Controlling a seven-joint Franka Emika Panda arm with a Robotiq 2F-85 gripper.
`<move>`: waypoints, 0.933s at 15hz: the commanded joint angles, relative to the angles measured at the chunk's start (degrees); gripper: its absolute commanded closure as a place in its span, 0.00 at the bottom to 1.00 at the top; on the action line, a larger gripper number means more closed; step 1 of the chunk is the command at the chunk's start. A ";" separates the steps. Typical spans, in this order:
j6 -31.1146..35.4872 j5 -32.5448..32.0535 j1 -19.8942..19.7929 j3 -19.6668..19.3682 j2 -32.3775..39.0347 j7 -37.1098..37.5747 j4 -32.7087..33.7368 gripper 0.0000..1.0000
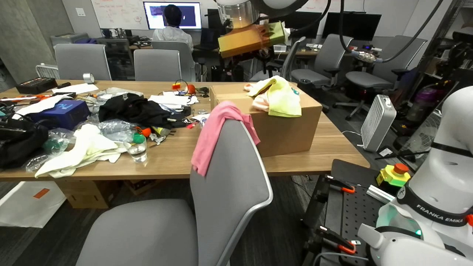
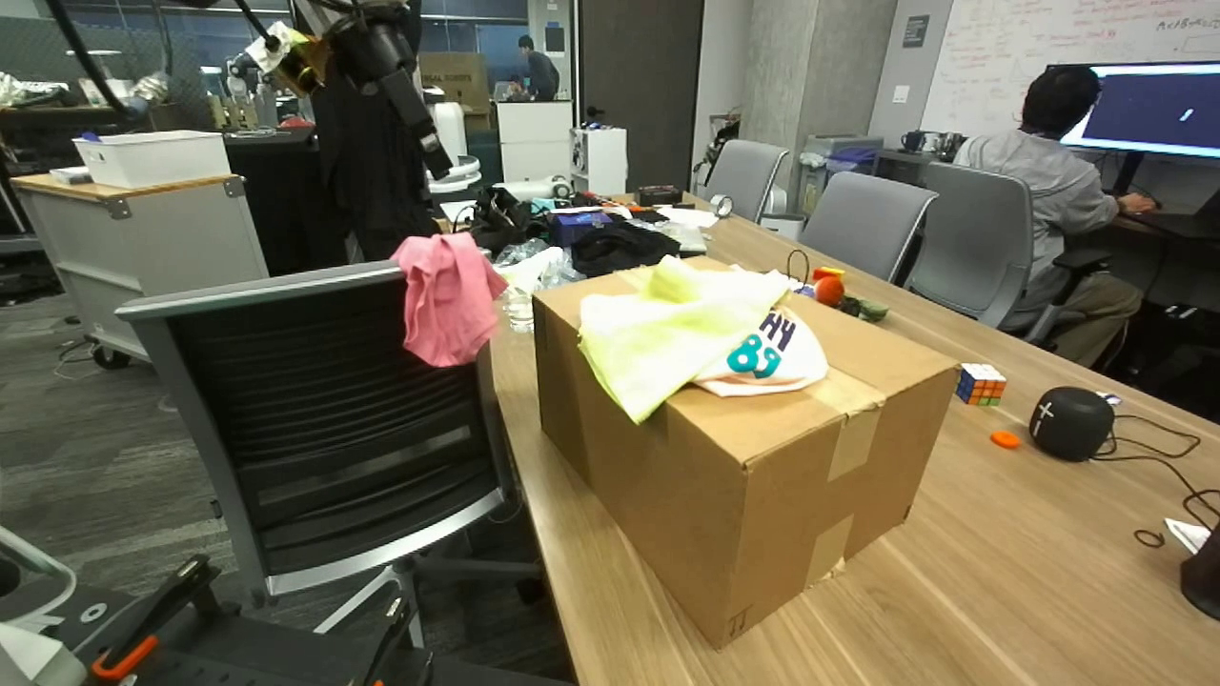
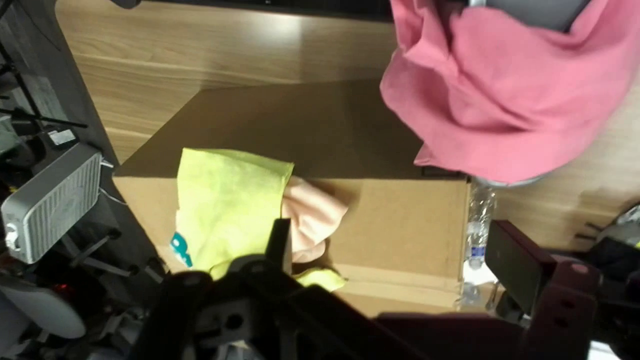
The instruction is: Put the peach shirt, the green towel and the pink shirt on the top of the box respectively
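The brown cardboard box [image 1: 288, 135] stands on the table and shows in both exterior views [image 2: 639, 486]. The peach shirt [image 2: 777, 357] lies on the box top, partly covered by the green towel [image 2: 648, 333]. In the wrist view a peach fold [image 3: 312, 215] sticks out beside the towel [image 3: 227, 205]. The towel hangs a little over the box edge. The pink shirt [image 1: 210, 136] is draped over a chair back beside the box; it also shows in the wrist view [image 3: 520, 95]. My gripper [image 3: 392, 235] is open and empty, high above the box, its fingers wide apart.
The grey chair [image 1: 236, 162] stands against the table's edge, its back rising beside the box. Clutter on the table includes a black cloth [image 1: 133, 111], a cream cloth [image 1: 85, 147] and a glass [image 1: 137, 151]. A speaker [image 2: 1072, 424] and a puzzle cube [image 2: 982, 383] lie beyond the box.
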 commanded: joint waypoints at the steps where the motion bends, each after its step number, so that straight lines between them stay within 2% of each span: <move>1: 1.42 7.81 0.59 0.38 0.45 -10.05 1.11 0.00; 5: 0.88 15.87 1.25 0.84 1.97 -21.08 1.91 0.00; 8: 0.61 18.90 1.89 1.52 2.79 -25.12 1.22 0.00; 14: 1.36 17.97 3.16 2.44 5.87 -26.36 1.36 0.00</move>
